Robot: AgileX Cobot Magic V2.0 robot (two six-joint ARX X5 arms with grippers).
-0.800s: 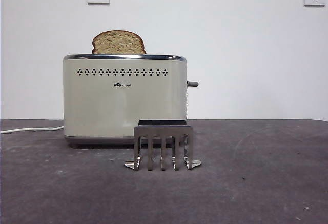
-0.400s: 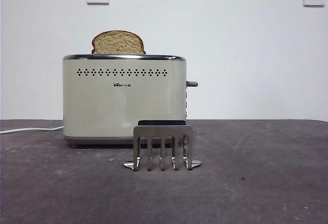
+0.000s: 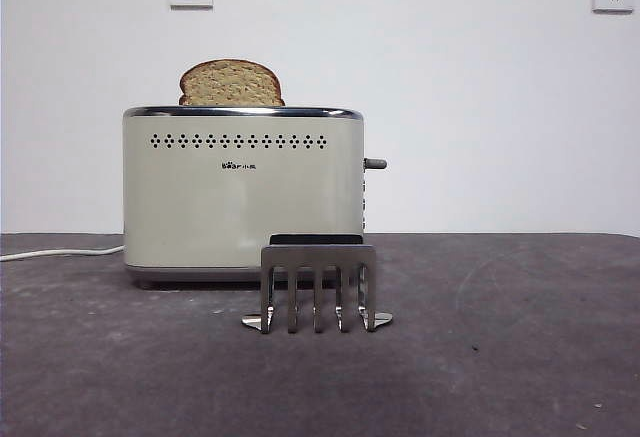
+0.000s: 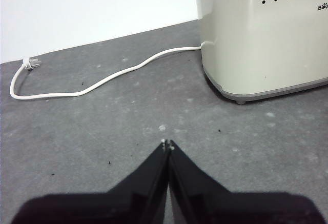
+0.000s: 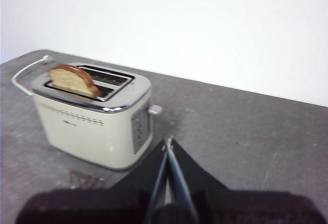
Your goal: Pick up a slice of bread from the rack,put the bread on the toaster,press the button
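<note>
Plainly, in the front view the slice of bread [image 3: 232,83] stood upright in the toaster [image 3: 243,192], only its rounded upper part showing above the chrome rim, toward the side away from the button [image 3: 375,164]. That placing suited the task: the bread sat in a slot, and the lever knob was left free on the narrow side. The rack [image 3: 318,285] stood just in front of the toaster, its prongs bare. The slice looked tan and speckled, with a dark brown crust.

Left wrist view: the left gripper [image 4: 167,145] hung above the dark table [image 4: 102,131], jaws pressed together on nothing, beside the toaster's corner; a white cord [image 4: 97,83] trailed off, unplugged.

Right wrist view, rather blurred: the right gripper [image 5: 168,143] also had its jaws pressed together and held nothing, hanging high and near the button's side. I judged the press not yet made, since the knob sat high and the slice stood proud.
</note>
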